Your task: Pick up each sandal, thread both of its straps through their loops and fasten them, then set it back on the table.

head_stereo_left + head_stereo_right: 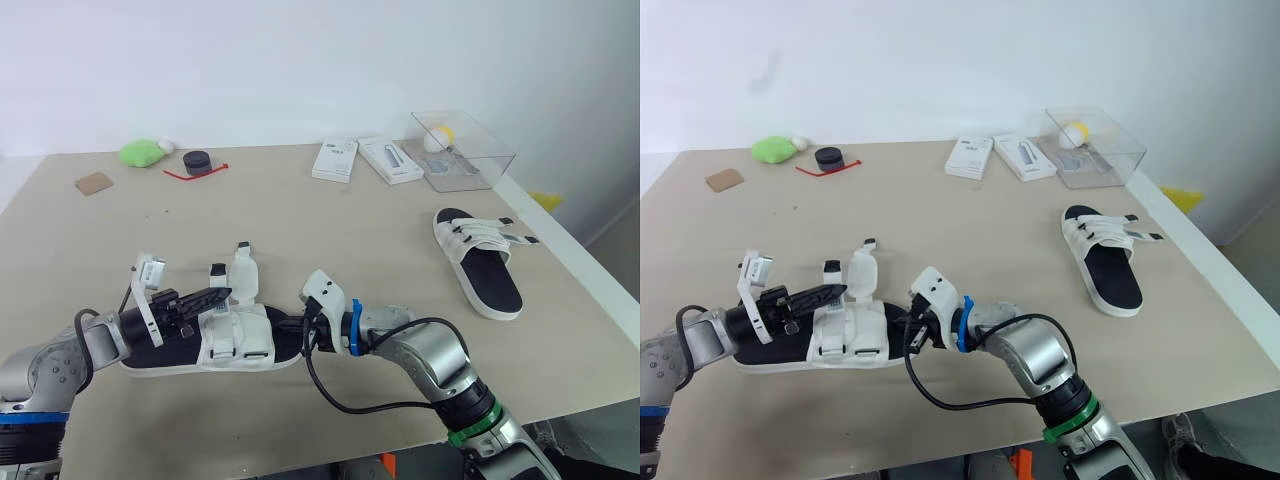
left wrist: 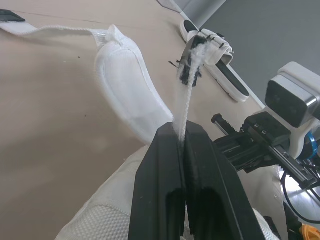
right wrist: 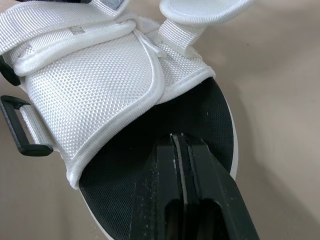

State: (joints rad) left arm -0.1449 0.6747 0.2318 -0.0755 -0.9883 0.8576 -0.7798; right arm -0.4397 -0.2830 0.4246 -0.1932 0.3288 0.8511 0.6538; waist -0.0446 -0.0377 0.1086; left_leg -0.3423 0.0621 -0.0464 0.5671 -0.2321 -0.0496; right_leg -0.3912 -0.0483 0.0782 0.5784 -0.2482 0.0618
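- While the near sandal (image 1: 235, 340) lies flat on the tabletop (image 1: 330, 220) close to the front edge, I've got an arm at each end of it, so it can't slide as I work the straps.
- Left fingers (image 2: 180, 140) are clenched on a white strap (image 2: 186, 102), which rises taut out of the tips. I read that as drawing the threaded strap's free end back over the upper for fastening.
- The second strap (image 1: 243, 275), with its padded tab, stands loose on the sandal's far side, unfastened.
- A black loop (image 3: 20, 131) sticks out at the edge of the mesh upper; that's my likely target for the loose second strap.
- Right fingers (image 3: 182, 145) are pressed together with nothing between them, tips over the black footbed at the sandal's open end. I'd say they're bracing the sole, though I can't confirm contact.
- The other sandal (image 1: 480, 260) sits well apart on the right side of the tabletop, out of the way.
- Further back, the clear box (image 1: 465, 150) and small cartons are no obstacle.
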